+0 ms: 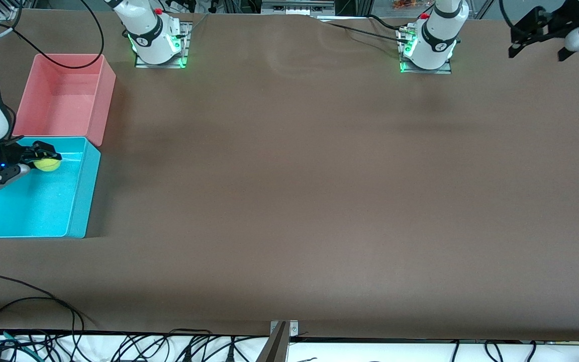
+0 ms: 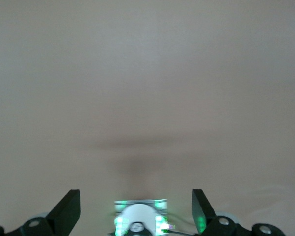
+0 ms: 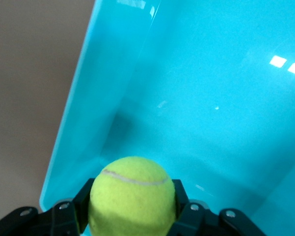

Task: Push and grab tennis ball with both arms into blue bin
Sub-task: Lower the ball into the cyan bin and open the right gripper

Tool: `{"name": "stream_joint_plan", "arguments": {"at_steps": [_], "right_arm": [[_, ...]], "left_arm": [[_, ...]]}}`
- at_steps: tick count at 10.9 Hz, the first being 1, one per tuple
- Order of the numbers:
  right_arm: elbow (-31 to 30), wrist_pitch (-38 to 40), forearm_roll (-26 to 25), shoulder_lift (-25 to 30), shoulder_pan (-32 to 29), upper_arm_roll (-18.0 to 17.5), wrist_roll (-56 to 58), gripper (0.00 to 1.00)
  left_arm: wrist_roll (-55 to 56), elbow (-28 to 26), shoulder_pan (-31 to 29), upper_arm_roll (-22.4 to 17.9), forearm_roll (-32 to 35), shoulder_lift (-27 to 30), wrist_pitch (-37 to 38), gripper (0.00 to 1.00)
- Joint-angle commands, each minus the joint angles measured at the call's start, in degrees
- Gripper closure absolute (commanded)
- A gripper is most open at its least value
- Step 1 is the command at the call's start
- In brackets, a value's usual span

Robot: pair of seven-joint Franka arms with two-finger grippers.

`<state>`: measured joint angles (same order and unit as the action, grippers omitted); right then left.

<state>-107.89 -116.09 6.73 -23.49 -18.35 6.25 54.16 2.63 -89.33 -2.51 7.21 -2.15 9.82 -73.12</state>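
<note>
Bench (image 1: 319,201) is seen carrying two bins at the right arm's end: a pink bin (image 1: 63,98) at the edge farther from the front camera, and the blue bin (image 1: 43,193) just beside it, nearer to that camera. Right gripper (image 1: 28,160) is held over the blue bin, above the part next to the pink bin, with its fingers closed on the tennis ball (image 1: 47,163). In the right wrist view the ball (image 3: 132,196) is seated between the fingers, the bin's floor (image 3: 211,113) lying directly below it. Release is judged to be all that is left: the ball sits inside the rim's outline, so a straight drop is called for. Left gripper (image 1: 536,32) waits over the bench corner at the left arm's end, fingers (image 2: 68,209) spread wide, nothing held.
</note>
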Motion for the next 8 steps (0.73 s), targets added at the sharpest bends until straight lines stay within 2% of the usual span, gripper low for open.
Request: {"name": "stream_joint_plan", "arguments": {"at_steps": [1, 3, 4, 5, 8], "right_arm": [[-0.04, -0.54, 4.94, -4.1, -2.3, -0.71, 4.79, 0.64], [-0.04, -0.1, 8.2, -6.21, -3.44, -0.71, 5.95, 0.61], [0.05, 0.07, 8.39, -6.57, -3.97, -0.71, 5.95, 0.5], [0.05, 0.16, 8.39, -6.57, -4.06, -0.8, 5.95, 0.0], [2.15, 4.45, 8.56, -6.4, -4.23, -0.8, 5.95, 0.0]], "left_arm": [[5.2, 3.19, 0.92, -3.16, -4.01, -4.45, -0.27, 0.0], [5.37, 3.19, 0.92, -2.64, -3.39, -5.87, -0.88, 0.0], [5.2, 3.28, 0.92, -2.46, -3.21, -5.78, -0.97, 0.0], [5.02, 3.28, 0.92, -2.46, -3.38, -6.21, -0.98, 0.0], [4.93, 4.86, 1.01, -2.9, -3.65, -7.62, -0.98, 0.0]]}}
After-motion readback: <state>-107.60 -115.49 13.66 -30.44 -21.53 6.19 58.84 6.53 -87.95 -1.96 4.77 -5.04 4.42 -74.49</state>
